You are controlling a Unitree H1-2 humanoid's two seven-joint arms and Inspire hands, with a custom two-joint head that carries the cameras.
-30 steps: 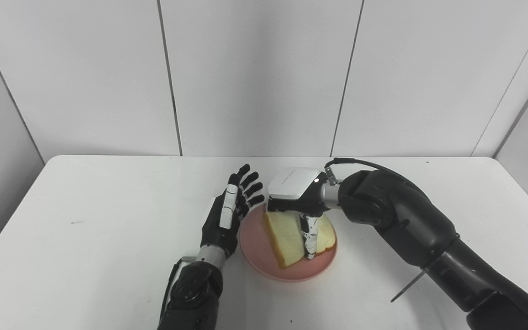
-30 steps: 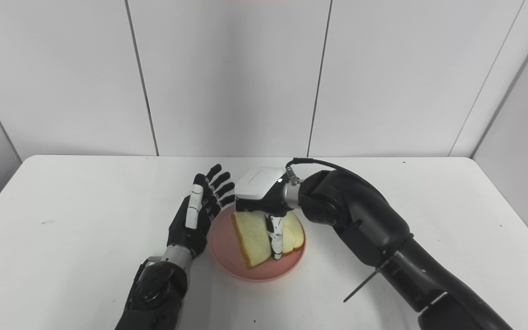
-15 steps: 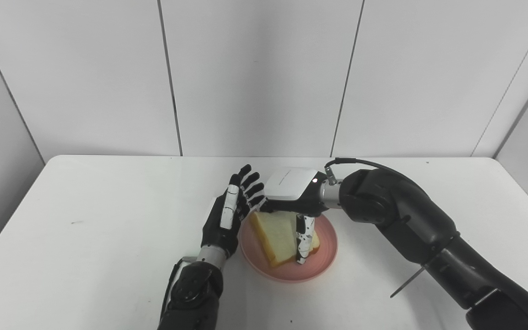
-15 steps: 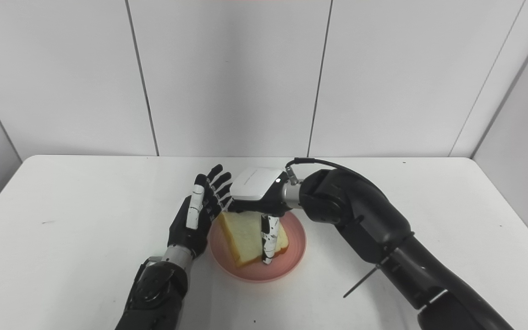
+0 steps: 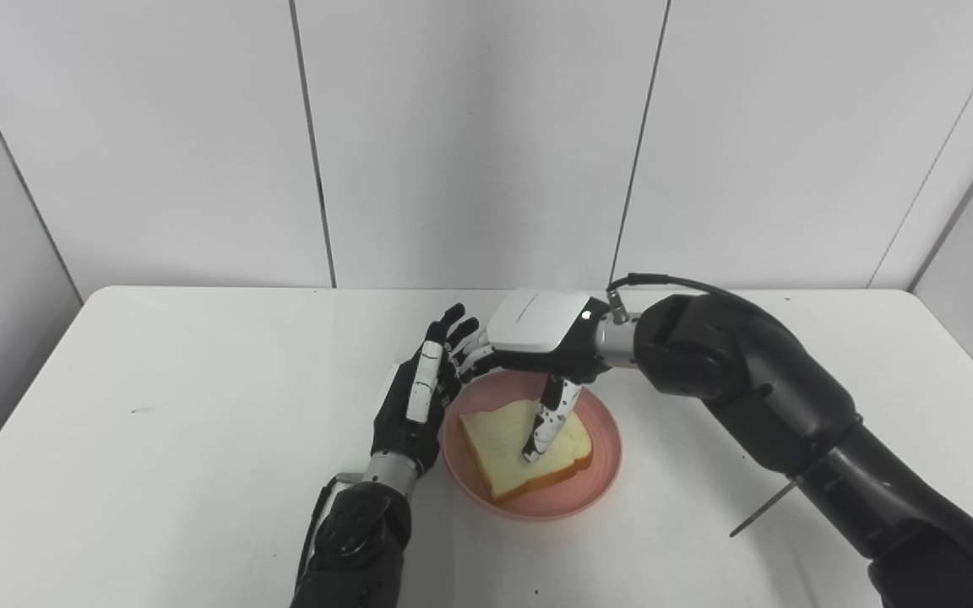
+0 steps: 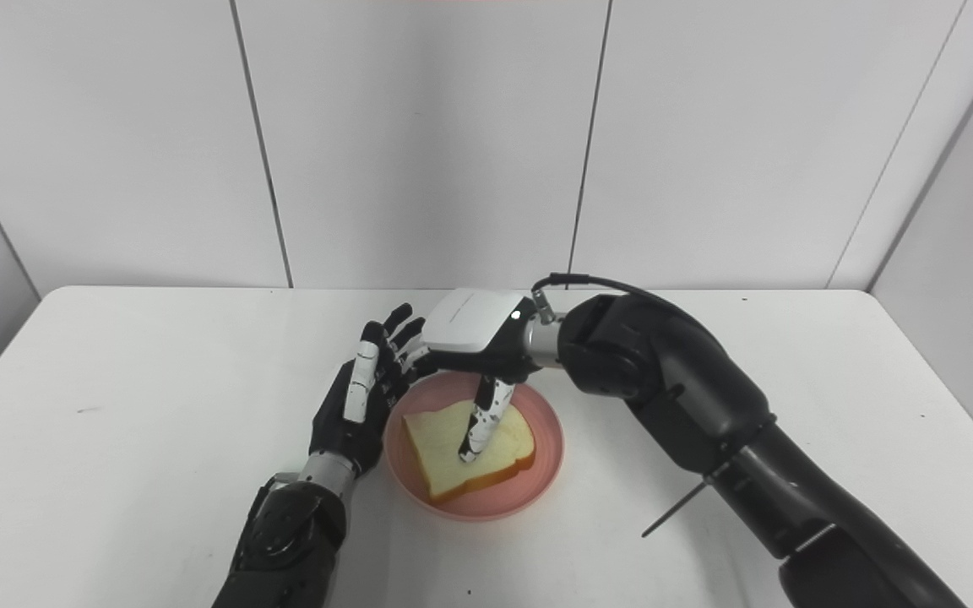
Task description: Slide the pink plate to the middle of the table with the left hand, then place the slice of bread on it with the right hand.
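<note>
You see the pink plate (image 5: pixel 600 473) near the middle of the white desk (image 5: pixel 157 439), just below the frame's center. The slice of bread (image 5: pixel 503 439) lies flat on it, crust toward the bottom edge. Your right hand (image 5: pixel 537 350) hovers over the plate's upper part, palm down, with its thumb (image 5: pixel 547 420) angled downward so the tip meets the top of the bread; the other fingers reach left and close on nothing, so the bread is released. Your left hand (image 5: pixel 419 401) stands upright on its edge just beside the plate's left rim, fingers spread and pointing toward the upper frame, holding nothing. The 2 hands nearly meet above the plate's upper left edge.
</note>
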